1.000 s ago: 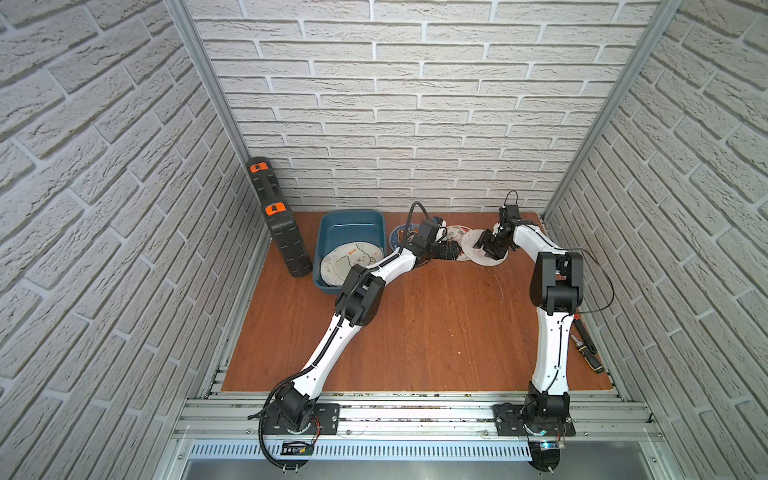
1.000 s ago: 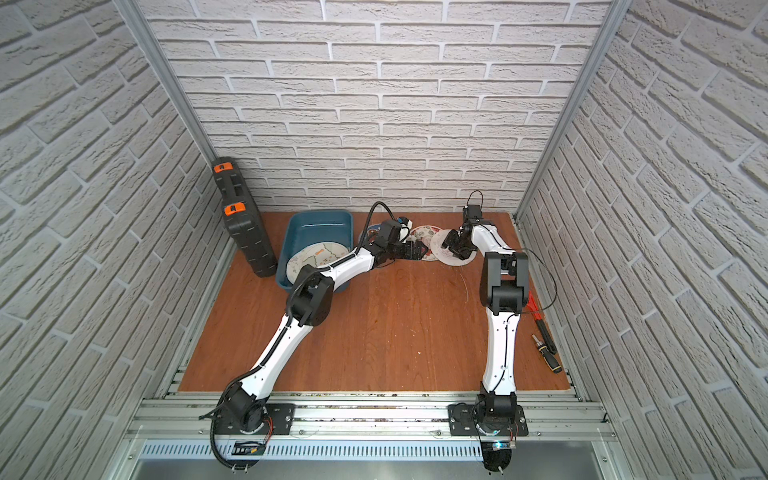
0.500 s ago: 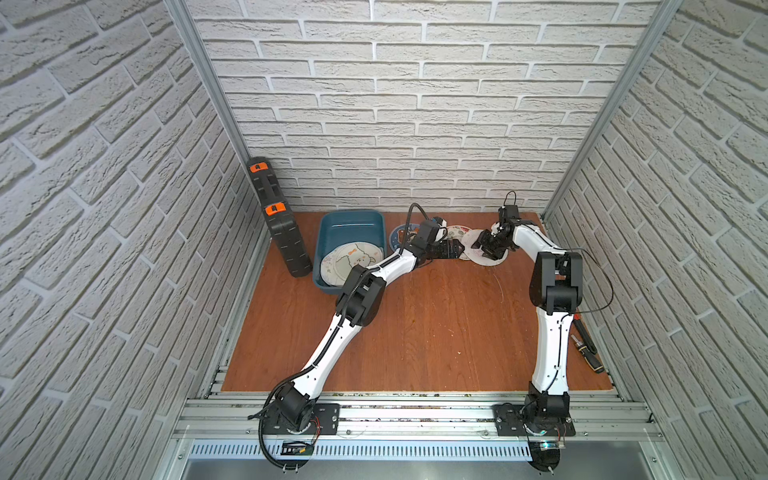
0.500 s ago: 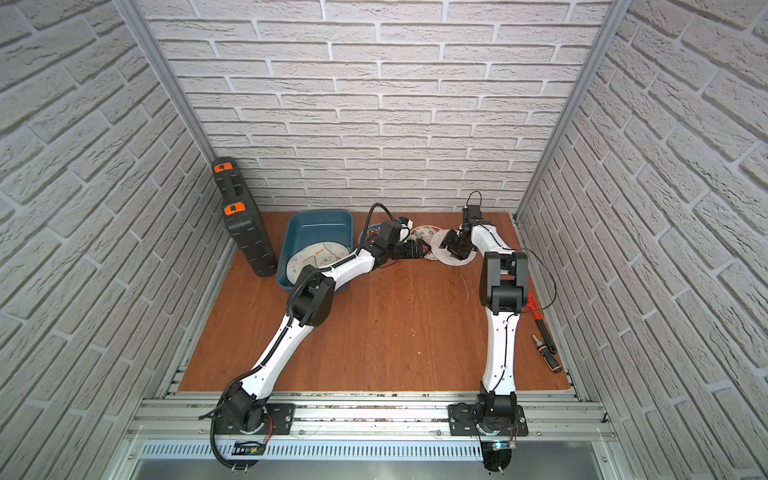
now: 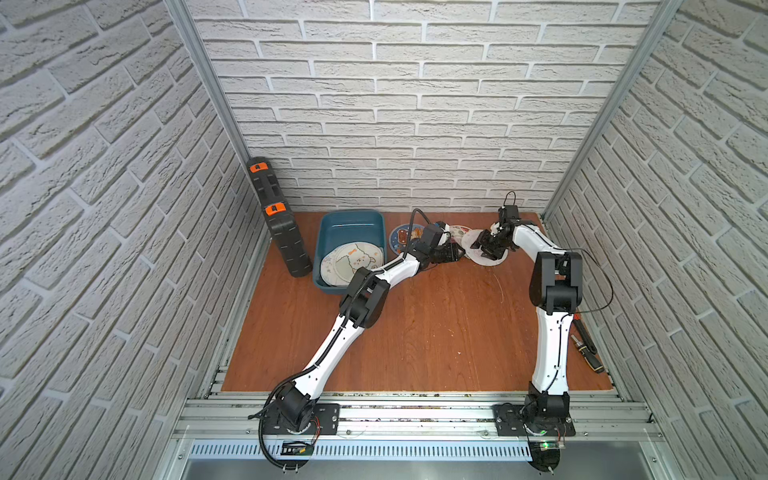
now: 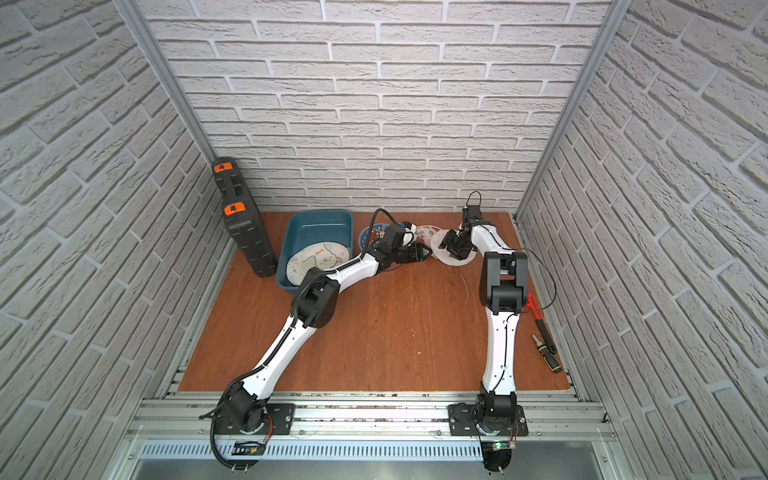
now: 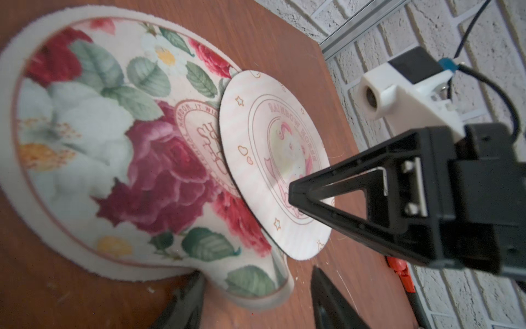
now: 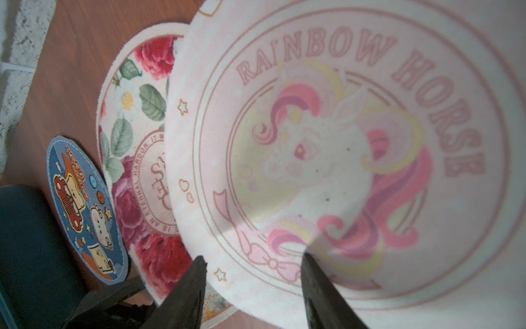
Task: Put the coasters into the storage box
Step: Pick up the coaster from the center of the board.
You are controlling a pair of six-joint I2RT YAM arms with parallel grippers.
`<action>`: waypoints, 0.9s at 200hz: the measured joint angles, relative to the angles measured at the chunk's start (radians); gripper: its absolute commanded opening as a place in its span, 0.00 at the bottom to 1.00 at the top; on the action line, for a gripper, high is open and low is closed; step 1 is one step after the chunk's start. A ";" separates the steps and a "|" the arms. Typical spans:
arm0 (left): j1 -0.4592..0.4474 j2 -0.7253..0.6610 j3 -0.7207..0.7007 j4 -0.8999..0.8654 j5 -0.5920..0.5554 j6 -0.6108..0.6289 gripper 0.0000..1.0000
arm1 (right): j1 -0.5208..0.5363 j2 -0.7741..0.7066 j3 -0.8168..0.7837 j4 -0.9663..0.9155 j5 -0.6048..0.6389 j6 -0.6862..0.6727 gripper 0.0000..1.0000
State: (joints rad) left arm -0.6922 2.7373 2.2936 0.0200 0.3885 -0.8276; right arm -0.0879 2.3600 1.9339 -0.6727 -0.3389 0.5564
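Observation:
The teal storage box (image 5: 348,230) (image 6: 318,230) stands at the back and has pale coasters (image 5: 353,264) lying in it. On the table to its right lie a dark blue coaster (image 5: 400,237) (image 8: 85,210), a floral coaster (image 7: 113,142) (image 8: 133,114) and, overlapping that one, a pink horse coaster (image 7: 270,171) (image 8: 327,159). My left gripper (image 5: 455,251) (image 7: 257,273) is low on the table, its jaws apart, with the floral coaster's lifted edge between them. My right gripper (image 5: 484,246) (image 8: 253,256) stands open with its tips down on the pink coaster.
A tall black case with orange latches (image 5: 280,220) leans at the back left beside the box. A red-handled tool (image 5: 582,332) and a screwdriver (image 5: 590,359) lie along the table's right edge. Brick walls close in three sides.
The left gripper's jaws have narrowed around the floral coaster's edge. The left arm has shifted a little sideways and turned, and the right gripper is as it was.

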 measured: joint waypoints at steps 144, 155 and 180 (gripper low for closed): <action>0.000 0.005 -0.018 -0.016 0.019 0.006 0.00 | 0.000 -0.003 -0.007 0.000 0.003 -0.034 0.53; -0.001 -0.010 -0.045 -0.012 0.018 0.015 0.00 | 0.000 -0.006 -0.012 0.001 0.003 -0.040 0.53; -0.013 -0.070 -0.136 -0.024 -0.010 0.069 0.00 | 0.000 -0.018 -0.030 0.002 0.005 -0.050 0.53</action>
State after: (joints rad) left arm -0.7048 2.6671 2.1578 -0.0036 0.3782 -0.7582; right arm -0.0879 2.3425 1.9041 -0.6708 -0.3336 0.5064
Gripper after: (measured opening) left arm 0.059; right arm 0.529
